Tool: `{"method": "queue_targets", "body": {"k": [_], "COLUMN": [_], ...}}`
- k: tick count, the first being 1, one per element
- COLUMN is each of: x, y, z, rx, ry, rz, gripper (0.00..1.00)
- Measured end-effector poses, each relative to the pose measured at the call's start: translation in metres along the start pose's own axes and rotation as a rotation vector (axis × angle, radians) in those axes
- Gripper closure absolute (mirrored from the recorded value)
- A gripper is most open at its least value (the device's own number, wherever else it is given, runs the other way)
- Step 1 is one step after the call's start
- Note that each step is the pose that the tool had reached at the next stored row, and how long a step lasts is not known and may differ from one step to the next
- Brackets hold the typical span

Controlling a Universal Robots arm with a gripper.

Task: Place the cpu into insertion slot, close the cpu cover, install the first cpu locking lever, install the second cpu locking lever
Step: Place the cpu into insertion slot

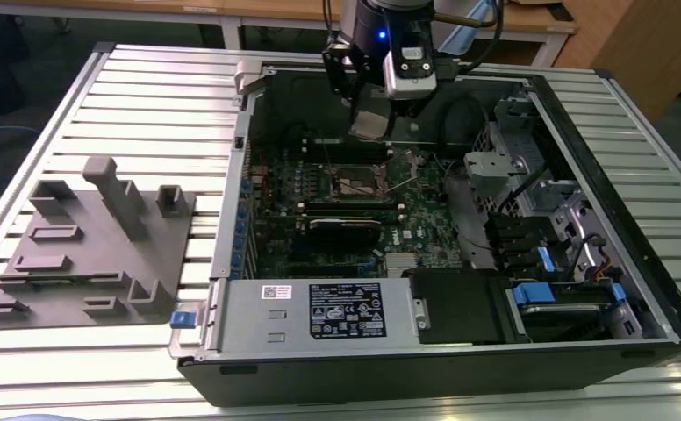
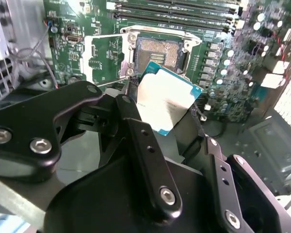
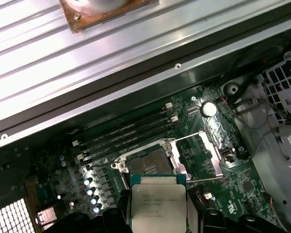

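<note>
**boardfixer:** Gripper (image 2: pixel 161 119) was clamped on the cpu (image 2: pixel 167 99), with the fingers (image 2: pixel 132 110) pinching two opposite edges and the silver top facing up in both wrist views. So step one was the one in hand, and the chip wasn't seated yet.

**rigwatch:** Yep. Just past the chip, down below the fingertips, sat the insertion slot (image 2: pixel 157 52), bare and dark in the middle. The cpu cover (image 2: pixel 103 57) was swung open to one side of the socket, so I'd say nothing blocked the way down.

**boardfixer:** My guess is that seating it called for the chip squared to the black rim and kept flat. A crooked drop probably wouldn't be forgiven. Chip and socket were apart, not touching.

**rigwatch:** Pose-wise, in the exterior view the arm (image 1: pixel 393 35) pointed straight down into the open computer case (image 1: pixel 575 132), hanging over the motherboard (image 1: pixel 423 219). The memory slots (image 2: pixel 174 14) lay further out, beyond the socket.
</note>
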State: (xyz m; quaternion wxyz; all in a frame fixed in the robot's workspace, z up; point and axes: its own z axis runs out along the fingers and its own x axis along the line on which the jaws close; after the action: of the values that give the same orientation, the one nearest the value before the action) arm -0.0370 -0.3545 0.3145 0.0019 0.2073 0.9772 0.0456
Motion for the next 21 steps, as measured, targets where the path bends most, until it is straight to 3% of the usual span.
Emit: {"method": "queue_targets", "body": {"k": [12, 17, 21], "x": [0.0, 0.0, 0.0], "y": [0.0, 0.0, 0.0], "z": [0.0, 0.0001, 0.0001], "rx": [-0.0001, -0.0007, -0.0007], "ry": [-0.0005, -0.0038, -0.0041], "rz": [0.005, 0.043, 0.045], "gripper": [0.46, 0.46, 0.46]}}
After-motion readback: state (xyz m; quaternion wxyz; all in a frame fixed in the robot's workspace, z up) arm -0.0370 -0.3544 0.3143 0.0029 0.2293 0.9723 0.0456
